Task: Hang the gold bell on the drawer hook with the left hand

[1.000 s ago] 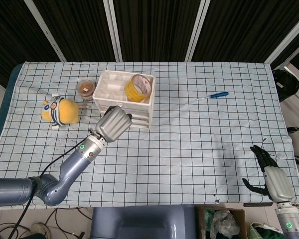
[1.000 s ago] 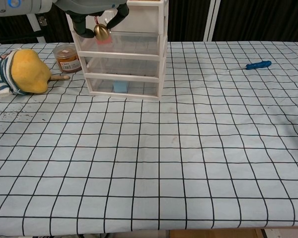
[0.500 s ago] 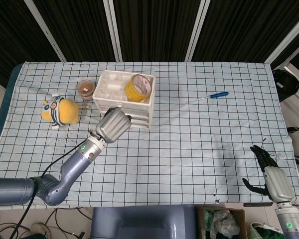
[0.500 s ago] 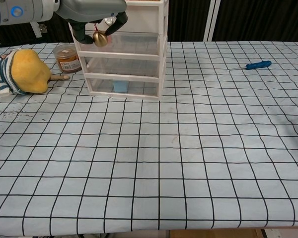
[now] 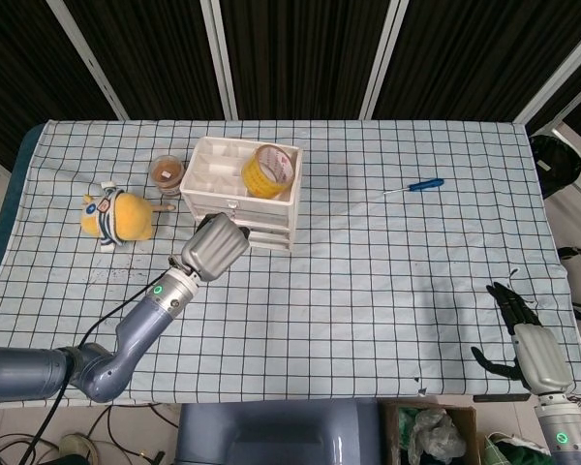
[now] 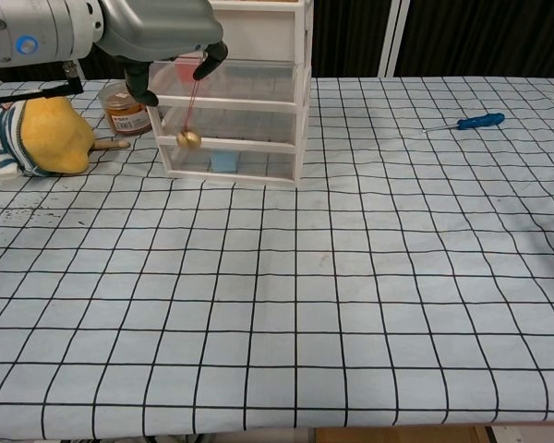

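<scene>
The small gold bell (image 6: pixel 189 138) dangles on a red string in front of the white drawer unit (image 6: pixel 258 101), level with its second drawer. The string runs up to the top drawer's front, right under my left hand (image 6: pixel 162 32). That hand hovers at the unit's upper left corner with its fingers (image 6: pixel 216 53) apart, none plainly pinching the string. In the head view the left hand (image 5: pixel 216 248) covers the drawer unit's (image 5: pixel 271 231) front left, hiding the bell but not the hook. My right hand (image 5: pixel 528 349) rests empty at the table's near right edge, fingers spread.
A yellow tape roll (image 5: pixel 266 170) lies on top of the unit. Left of it stand a brown jar (image 6: pixel 125 106) and a yellow plush toy (image 6: pixel 32 137). A blue screwdriver (image 6: pixel 475 121) lies at the far right. A blue item (image 6: pixel 223 161) sits in the bottom drawer.
The bell has dropped from between my left hand's fingers and now hangs at the string's full length. The left hand has drawn back slightly from the drawers. The right hand has not moved.
</scene>
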Robot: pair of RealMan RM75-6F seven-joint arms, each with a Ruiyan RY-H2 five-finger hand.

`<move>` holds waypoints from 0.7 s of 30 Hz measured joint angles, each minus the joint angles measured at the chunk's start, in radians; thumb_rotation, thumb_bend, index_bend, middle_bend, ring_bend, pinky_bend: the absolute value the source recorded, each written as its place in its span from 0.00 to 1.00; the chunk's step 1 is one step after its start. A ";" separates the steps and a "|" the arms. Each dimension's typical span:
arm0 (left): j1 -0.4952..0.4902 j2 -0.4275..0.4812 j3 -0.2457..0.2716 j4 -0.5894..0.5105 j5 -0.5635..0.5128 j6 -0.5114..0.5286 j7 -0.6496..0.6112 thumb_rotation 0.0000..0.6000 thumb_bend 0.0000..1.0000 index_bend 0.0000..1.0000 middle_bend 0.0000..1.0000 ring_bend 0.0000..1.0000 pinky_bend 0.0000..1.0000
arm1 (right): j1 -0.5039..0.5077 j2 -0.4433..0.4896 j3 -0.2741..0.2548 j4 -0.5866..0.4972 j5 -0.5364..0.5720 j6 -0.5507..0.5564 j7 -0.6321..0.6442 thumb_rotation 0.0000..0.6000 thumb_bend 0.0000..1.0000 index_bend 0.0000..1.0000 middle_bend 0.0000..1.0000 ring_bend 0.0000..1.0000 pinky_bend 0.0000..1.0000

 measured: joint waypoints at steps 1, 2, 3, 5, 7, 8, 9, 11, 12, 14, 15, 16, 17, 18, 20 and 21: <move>0.000 -0.001 0.002 0.000 -0.002 0.002 0.005 1.00 0.06 0.34 1.00 1.00 0.99 | 0.000 0.000 0.000 0.000 0.000 0.000 0.000 1.00 0.23 0.00 0.00 0.00 0.13; 0.000 -0.001 0.004 0.000 -0.004 0.005 0.009 1.00 0.06 0.32 1.00 1.00 0.99 | 0.000 0.000 0.000 0.000 0.001 0.000 0.000 1.00 0.23 0.00 0.00 0.00 0.13; 0.000 -0.002 0.006 0.000 -0.005 0.008 0.012 1.00 0.05 0.31 1.00 1.00 0.99 | 0.000 0.000 0.000 0.000 0.001 0.000 0.000 1.00 0.23 0.00 0.00 0.00 0.13; 0.002 -0.002 0.008 -0.002 -0.006 0.015 0.015 1.00 0.05 0.28 1.00 1.00 0.99 | 0.000 0.000 0.000 0.000 0.000 0.000 0.000 1.00 0.23 0.00 0.00 0.00 0.13; 0.004 -0.001 0.010 -0.006 -0.004 0.022 0.015 1.00 0.05 0.28 1.00 1.00 0.99 | 0.000 0.000 0.000 -0.001 0.000 -0.001 -0.001 1.00 0.23 0.00 0.00 0.00 0.13; 0.006 0.000 0.011 -0.009 -0.001 0.025 0.012 1.00 0.05 0.28 1.00 1.00 0.99 | 0.000 0.000 0.000 -0.001 0.000 -0.001 -0.001 1.00 0.23 0.00 0.00 0.00 0.13; 0.008 0.001 0.011 -0.011 0.003 0.027 0.009 1.00 0.05 0.28 1.00 0.99 0.99 | 0.000 0.000 0.000 -0.001 0.000 0.000 -0.001 1.00 0.23 0.00 0.00 0.00 0.13; 0.014 0.004 0.012 -0.020 0.015 0.036 -0.001 1.00 0.05 0.28 1.00 0.98 0.98 | 0.000 0.000 0.000 -0.001 0.000 0.000 -0.001 1.00 0.23 0.00 0.00 0.00 0.13; 0.018 0.006 0.013 -0.026 0.023 0.041 -0.008 1.00 0.05 0.28 0.98 0.95 0.96 | 0.000 0.000 -0.001 0.000 0.000 0.000 -0.002 1.00 0.23 0.00 0.00 0.00 0.13; 0.033 0.012 0.016 -0.043 0.050 0.059 -0.030 1.00 0.05 0.27 0.89 0.88 0.86 | 0.000 0.000 -0.001 0.001 -0.002 0.001 -0.003 1.00 0.23 0.00 0.00 0.00 0.13; 0.042 0.016 0.020 -0.053 0.068 0.069 -0.041 1.00 0.05 0.25 0.80 0.79 0.77 | -0.001 0.000 -0.001 0.001 -0.002 0.002 -0.004 1.00 0.23 0.00 0.00 0.00 0.13; 0.061 0.023 0.029 -0.070 0.095 0.091 -0.060 1.00 0.05 0.24 0.73 0.72 0.70 | -0.001 0.000 0.000 0.002 -0.003 0.003 -0.006 1.00 0.23 0.00 0.00 0.00 0.13; 0.081 0.029 0.039 -0.085 0.120 0.114 -0.076 1.00 0.05 0.22 0.62 0.61 0.58 | -0.002 0.000 0.000 0.003 -0.003 0.005 -0.008 1.00 0.23 0.00 0.00 0.00 0.13; 0.105 0.035 0.052 -0.099 0.149 0.142 -0.094 1.00 0.05 0.20 0.52 0.51 0.47 | -0.002 -0.001 -0.001 0.003 -0.005 0.006 -0.011 1.00 0.23 0.00 0.00 0.00 0.13; 0.176 0.048 0.087 -0.128 0.227 0.220 -0.140 1.00 0.05 0.14 0.36 0.37 0.31 | -0.003 -0.001 -0.001 0.005 -0.006 0.009 -0.014 1.00 0.23 0.00 0.00 0.00 0.13; 0.209 0.054 0.103 -0.138 0.260 0.254 -0.161 1.00 0.04 0.11 0.28 0.29 0.23 | -0.003 -0.001 -0.001 0.005 -0.007 0.010 -0.016 1.00 0.24 0.00 0.00 0.00 0.13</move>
